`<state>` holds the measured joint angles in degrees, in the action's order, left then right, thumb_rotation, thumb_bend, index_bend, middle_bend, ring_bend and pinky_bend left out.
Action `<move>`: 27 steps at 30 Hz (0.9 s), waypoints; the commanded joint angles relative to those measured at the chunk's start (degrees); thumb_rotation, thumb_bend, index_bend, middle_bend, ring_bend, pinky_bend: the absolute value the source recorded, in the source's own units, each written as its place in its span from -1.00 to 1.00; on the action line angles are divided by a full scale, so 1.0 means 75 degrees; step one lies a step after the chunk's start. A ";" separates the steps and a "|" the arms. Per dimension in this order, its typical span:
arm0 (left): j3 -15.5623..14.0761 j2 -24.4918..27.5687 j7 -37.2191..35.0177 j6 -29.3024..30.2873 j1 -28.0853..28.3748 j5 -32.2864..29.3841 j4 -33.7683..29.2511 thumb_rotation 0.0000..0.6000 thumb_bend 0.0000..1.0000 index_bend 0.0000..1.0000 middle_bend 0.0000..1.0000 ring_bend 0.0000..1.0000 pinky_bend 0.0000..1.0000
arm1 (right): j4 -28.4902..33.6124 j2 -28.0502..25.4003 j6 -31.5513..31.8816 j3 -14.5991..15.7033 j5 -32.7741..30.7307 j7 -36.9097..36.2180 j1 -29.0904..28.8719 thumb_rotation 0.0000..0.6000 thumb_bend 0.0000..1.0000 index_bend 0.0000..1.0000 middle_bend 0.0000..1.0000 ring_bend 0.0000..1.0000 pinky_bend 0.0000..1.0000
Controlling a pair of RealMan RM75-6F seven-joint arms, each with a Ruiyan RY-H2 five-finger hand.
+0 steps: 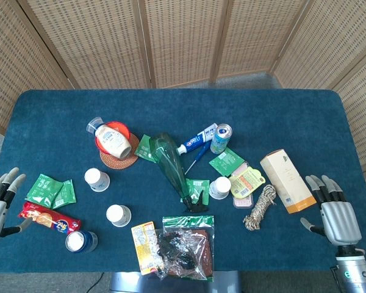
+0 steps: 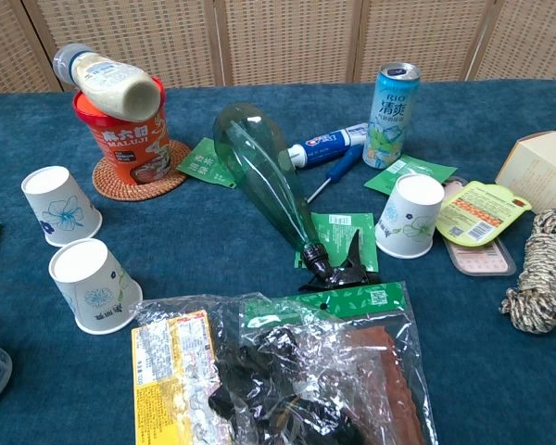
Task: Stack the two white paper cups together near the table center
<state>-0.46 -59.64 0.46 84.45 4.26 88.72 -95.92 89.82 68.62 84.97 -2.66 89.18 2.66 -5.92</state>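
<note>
Three white paper cups with blue flower prints stand upside down on the blue table. Two sit close together at the left: one (image 1: pixel 97 179) (image 2: pixel 61 205) farther back, the other (image 1: pixel 118 215) (image 2: pixel 94 285) nearer the front. The third cup (image 1: pixel 220 187) (image 2: pixel 410 215) stands right of centre by a green packet. My left hand (image 1: pixel 0 198) hovers over the table's left edge with its fingers spread and nothing in it. At the right front my right hand (image 1: pixel 335 213) is open and empty too. The chest view shows neither hand.
A green plastic bottle (image 1: pixel 172 165) lies across the centre. Around it are a red noodle tub (image 1: pixel 113 139) on a coaster, a blue can (image 1: pixel 221 138), toothpaste (image 1: pixel 196 141), green packets (image 1: pixel 50 190), a rope coil (image 1: pixel 261 207), a tan box (image 1: pixel 287 181) and a clear bag (image 1: pixel 184 247).
</note>
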 commanded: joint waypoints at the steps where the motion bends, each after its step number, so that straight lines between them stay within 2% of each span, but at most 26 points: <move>1: -0.0002 0.0006 -0.0005 0.0005 -0.0004 0.0001 -0.0004 1.00 -0.55 -1.00 -1.00 -1.00 -1.00 | 0.0000 0.0004 -0.0015 0.0011 0.0004 0.0002 -0.0003 1.00 -0.95 -1.00 -1.00 -1.00 -0.73; 7: 0.0015 0.0008 -0.0045 -0.0035 0.0021 -0.0021 0.0012 1.00 -0.55 -1.00 -1.00 -1.00 -1.00 | 0.0012 0.0004 -0.0006 0.0018 0.0011 0.0012 0.0002 1.00 -0.95 -1.00 -1.00 -1.00 -0.73; 11: 0.0139 -0.0027 -0.0235 -0.0393 0.0298 -0.0083 0.0063 1.00 -0.56 -1.00 -1.00 -1.00 -1.00 | 0.0022 0.0005 0.0010 -0.0005 -0.0024 0.0034 0.0009 1.00 -0.95 -1.00 -1.00 -1.00 -0.73; 15: 0.0362 0.0232 -0.0326 -0.1560 0.1003 -0.0463 -0.0208 1.00 -0.56 -1.00 -1.00 -1.00 -1.00 | 0.0068 -0.0008 0.0047 -0.0027 -0.0016 0.0003 0.0012 1.00 -0.95 -1.00 -1.00 -1.00 -0.73; 20: 0.0738 0.0462 0.0233 -0.2914 0.1906 -0.1211 -0.0664 1.00 -0.55 -1.00 -1.00 -1.00 -1.00 | 0.0131 -0.0048 0.0087 -0.0018 0.0026 -0.0059 0.0024 1.00 -0.95 -1.00 -1.00 -1.00 -0.73; 27: 0.1120 0.0205 0.1965 -0.4380 0.3166 -0.2871 -0.1048 1.00 -0.55 -1.00 -1.00 -1.00 -0.98 | 0.0184 -0.0085 0.0091 -0.0004 0.0056 -0.0101 0.0028 1.00 -0.95 -1.00 -1.00 -1.00 -0.73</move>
<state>6.20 -57.16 8.83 56.26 23.22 73.07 -101.87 91.20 67.98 85.65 -2.69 89.61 1.91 -5.71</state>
